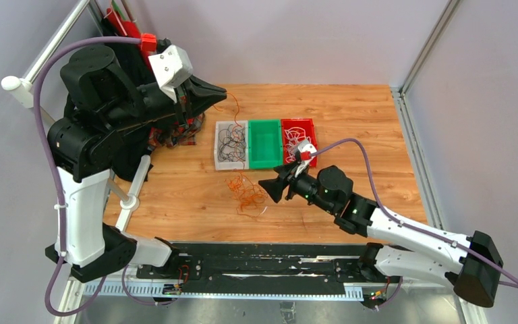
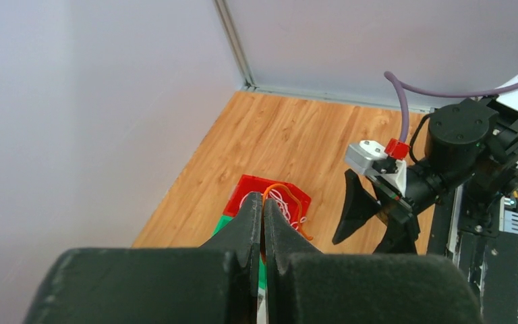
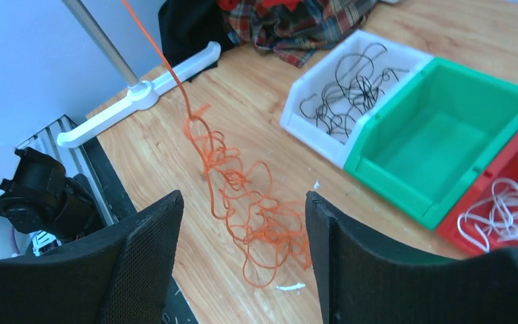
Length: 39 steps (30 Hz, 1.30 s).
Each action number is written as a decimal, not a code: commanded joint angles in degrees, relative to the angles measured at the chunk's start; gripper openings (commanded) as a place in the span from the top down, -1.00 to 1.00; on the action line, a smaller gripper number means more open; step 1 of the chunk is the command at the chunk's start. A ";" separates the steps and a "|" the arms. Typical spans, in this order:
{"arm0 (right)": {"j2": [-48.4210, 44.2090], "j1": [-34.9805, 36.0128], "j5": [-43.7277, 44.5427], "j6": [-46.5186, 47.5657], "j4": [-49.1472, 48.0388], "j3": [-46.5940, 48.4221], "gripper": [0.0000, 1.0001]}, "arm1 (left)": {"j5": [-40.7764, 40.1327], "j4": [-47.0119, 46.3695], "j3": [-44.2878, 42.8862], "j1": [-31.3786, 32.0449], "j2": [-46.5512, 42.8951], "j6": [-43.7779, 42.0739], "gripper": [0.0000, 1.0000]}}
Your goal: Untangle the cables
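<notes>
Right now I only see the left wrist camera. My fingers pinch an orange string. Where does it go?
Observer: From the left gripper the orange string hangs down to a tangled orange bunch on the table, in front of the bins.
Operator: Is the other gripper holding that bunch?
Observer: No. The right gripper is open, right beside the bunch and gripping nothing.
Operator: I see only a bit of a green bin. What's in it?
Observer: Nothing. The green bin is empty.
</notes>
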State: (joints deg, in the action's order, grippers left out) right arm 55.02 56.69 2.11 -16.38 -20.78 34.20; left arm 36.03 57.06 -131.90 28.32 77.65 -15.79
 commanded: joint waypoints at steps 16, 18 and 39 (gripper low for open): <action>12.36 0.98 -1.19 11.28 6.00 12.05 0.78 | 0.29 -2.02 2.01 0.07 -2.40 -0.59 0.99; 9.72 0.98 1.04 11.39 7.01 11.47 0.98 | -1.77 -2.04 3.42 0.07 -3.12 -1.61 0.99; -6.30 -13.61 20.43 -0.85 30.45 -1.50 0.99 | -47.95 -19.81 21.33 -0.01 -15.70 -15.33 0.99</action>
State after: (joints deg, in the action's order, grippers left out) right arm 44.82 47.13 14.04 -9.17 -1.02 35.18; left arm -4.08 44.51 -101.27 28.29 62.17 -28.18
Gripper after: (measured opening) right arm 0.012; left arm 0.017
